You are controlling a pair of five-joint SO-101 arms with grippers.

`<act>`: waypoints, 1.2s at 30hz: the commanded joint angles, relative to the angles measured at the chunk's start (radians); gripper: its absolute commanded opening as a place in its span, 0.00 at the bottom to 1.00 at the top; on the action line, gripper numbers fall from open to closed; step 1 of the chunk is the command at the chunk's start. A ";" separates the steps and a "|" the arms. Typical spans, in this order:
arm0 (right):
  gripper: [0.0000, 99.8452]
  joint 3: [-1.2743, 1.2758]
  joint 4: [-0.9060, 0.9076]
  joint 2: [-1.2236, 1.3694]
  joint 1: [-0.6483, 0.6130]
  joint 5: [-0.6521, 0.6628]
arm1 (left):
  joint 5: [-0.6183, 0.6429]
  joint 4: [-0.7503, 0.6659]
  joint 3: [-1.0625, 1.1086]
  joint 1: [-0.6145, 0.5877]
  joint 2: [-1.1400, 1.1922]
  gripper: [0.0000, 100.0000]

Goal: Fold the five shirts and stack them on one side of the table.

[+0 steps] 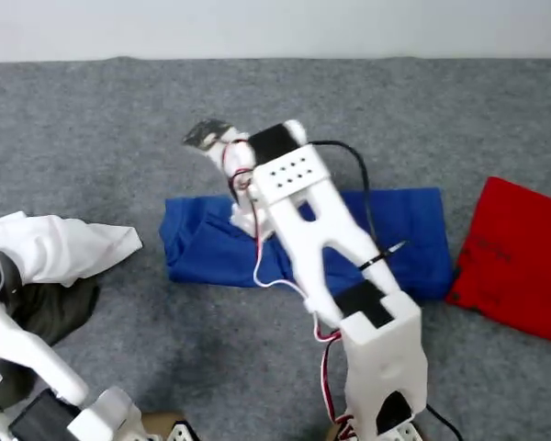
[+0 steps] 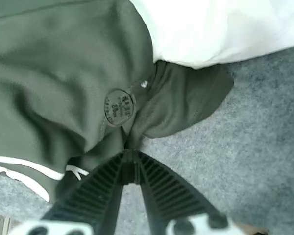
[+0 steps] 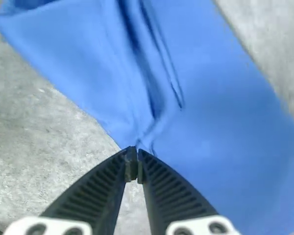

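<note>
Wrist views show right hand (image 3: 132,169) pinching blue shirt (image 3: 210,122), left hand (image 2: 130,169) olive shirt (image 2: 54,73).

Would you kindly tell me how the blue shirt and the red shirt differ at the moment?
The blue shirt lies mid-table, square to its edge; the red shirt lies off to one side, turned at an angle. The right gripper is shut on the blue shirt's edge; nothing touches the red shirt. Both lie on the grey table.

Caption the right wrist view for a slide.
Right pincer shut on an edge of the blue shirt, which lies on the grey table.
</note>
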 commanded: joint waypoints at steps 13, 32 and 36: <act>0.01 0.040 0.044 -0.093 0.348 -0.098 | 0.041 0.075 0.128 0.186 -0.457 0.01; 0.11 0.110 0.044 -0.093 0.476 -0.189 | 0.034 0.072 0.309 0.192 -0.618 0.01; 0.21 0.110 0.041 -0.085 0.503 -0.189 | 0.023 0.071 0.315 0.192 -0.618 0.01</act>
